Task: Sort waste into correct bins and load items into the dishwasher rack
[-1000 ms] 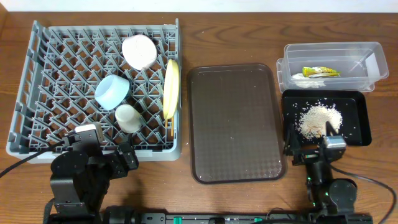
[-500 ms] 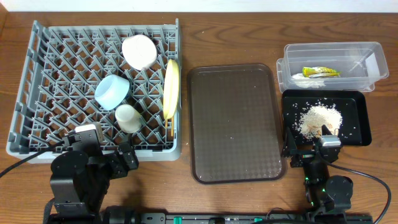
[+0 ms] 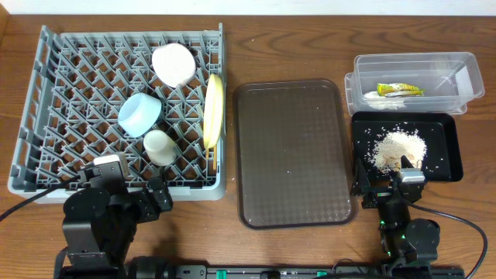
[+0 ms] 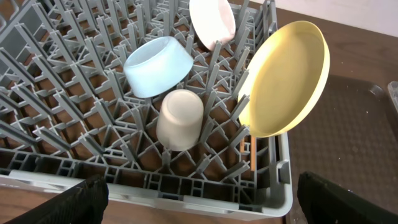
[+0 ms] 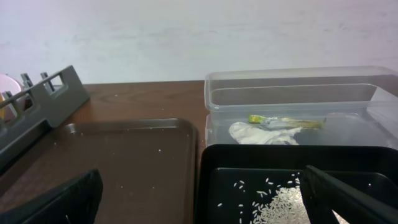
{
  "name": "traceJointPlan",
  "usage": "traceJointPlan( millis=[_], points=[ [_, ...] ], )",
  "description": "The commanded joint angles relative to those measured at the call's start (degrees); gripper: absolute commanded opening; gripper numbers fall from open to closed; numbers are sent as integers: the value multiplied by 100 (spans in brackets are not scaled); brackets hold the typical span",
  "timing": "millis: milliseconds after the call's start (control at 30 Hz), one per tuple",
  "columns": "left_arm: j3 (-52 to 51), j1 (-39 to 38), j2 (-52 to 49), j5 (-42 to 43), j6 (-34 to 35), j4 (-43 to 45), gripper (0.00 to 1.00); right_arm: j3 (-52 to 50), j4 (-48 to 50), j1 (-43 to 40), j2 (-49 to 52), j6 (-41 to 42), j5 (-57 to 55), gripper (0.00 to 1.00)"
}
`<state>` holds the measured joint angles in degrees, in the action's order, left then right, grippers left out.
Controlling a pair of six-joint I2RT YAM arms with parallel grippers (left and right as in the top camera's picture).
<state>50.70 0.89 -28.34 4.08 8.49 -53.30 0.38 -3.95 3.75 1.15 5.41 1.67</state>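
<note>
grey rack [image 3: 77, 93], 9 o'clock: plate [image 3: 214, 108], blue bowl [image 3: 140, 114], pink bowl [image 3: 173, 63] and cup [image 3: 159, 146] propped between pegs, likely for draining. wrapper [image 3: 400, 90] in tub [image 3: 465, 77], crumbs [image 3: 397, 147] in black tray [image 3: 449, 147], 3 o'clock. left gripper [image 4: 200, 199] and right gripper [image 5: 205, 199] spread wide, empty.

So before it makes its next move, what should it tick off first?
1. Snack wrapper and white scrap in the clear tub: ok.
2. Food leftovers in the black tray: ok, with a few grains scattered inside it.
3. Plate, pink bowl, blue bowl and cup among the pegs of the rack: ok.
4. Both chopsticks loaded: cannot tell, only a thin wooden strip shows below the plate.
5. Left end effector and right end effector open, holding nothing: ok.
</note>
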Motion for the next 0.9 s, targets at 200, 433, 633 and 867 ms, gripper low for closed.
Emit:
traceJointPlan(
  millis=[200,433,633,867],
  points=[
    [-92,-22,149,-76,-98,-144,98,-7,-26,50,-22,-35,-35,99],
    [-1703,-31,1202,-66,81,881,98,-7,-26,50,-22,-35,-35,99],
    [-3497,-234,2308,-68,280,2763,98,-7,-26,50,-22,-33,-35,99],
    [-4815,-297,2682,-409,273,5490,98,-7,-26,50,-22,-35,-35,99]
  ],
)
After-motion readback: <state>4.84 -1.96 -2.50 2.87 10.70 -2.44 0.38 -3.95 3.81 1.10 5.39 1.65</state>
